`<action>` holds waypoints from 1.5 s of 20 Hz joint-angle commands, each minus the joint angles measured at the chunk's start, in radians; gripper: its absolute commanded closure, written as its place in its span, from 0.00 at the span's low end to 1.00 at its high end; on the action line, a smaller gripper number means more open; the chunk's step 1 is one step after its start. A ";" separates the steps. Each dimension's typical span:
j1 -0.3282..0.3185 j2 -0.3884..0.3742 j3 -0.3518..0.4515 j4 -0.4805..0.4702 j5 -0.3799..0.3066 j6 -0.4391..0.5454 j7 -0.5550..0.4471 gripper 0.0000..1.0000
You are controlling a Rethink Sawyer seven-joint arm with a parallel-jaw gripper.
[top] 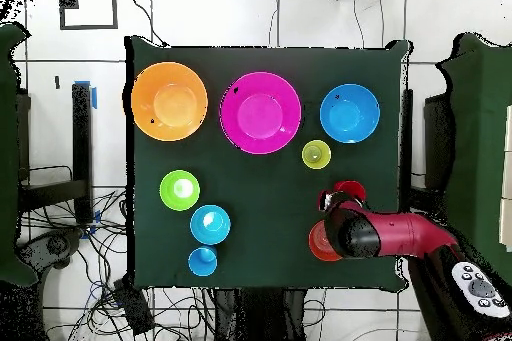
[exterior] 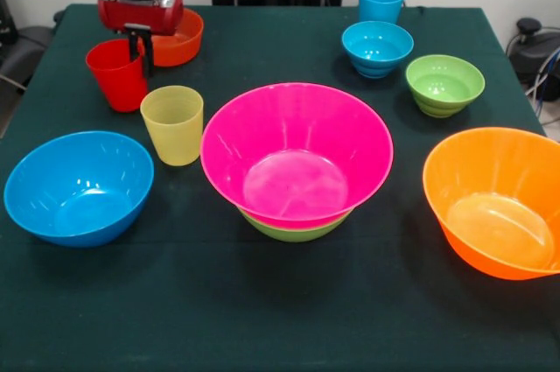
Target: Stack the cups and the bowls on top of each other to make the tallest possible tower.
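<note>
One green bowl (exterior: 296,230) under pink bowl (exterior: 296,155)

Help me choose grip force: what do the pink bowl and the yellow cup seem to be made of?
The pink bowl looks like glossy hard plastic: bright light patches shine on its inner floor and wall. The yellow cup looks like thin translucent plastic: its wall lets light through and looks duller. Both are probably light and slippery, though stiffness cannot be judged by sight.

Robotics lab setting: dark green cloth-covered table (top: 265,267) on pale tiled floor (top: 200,12), loose black cables (top: 75,242) trailing beside it, red-and-black robot arm (top: 395,237) mounted at edge.
</note>
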 commanded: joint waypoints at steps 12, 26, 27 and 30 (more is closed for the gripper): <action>0.039 -0.154 0.120 0.000 0.103 0.273 -0.096 1.00; 0.212 -0.345 0.109 -0.061 0.244 0.457 -0.023 1.00; 0.224 -0.352 0.108 -0.069 0.252 0.465 -0.020 1.00; 0.267 -0.349 0.100 -0.102 0.275 0.487 -0.001 1.00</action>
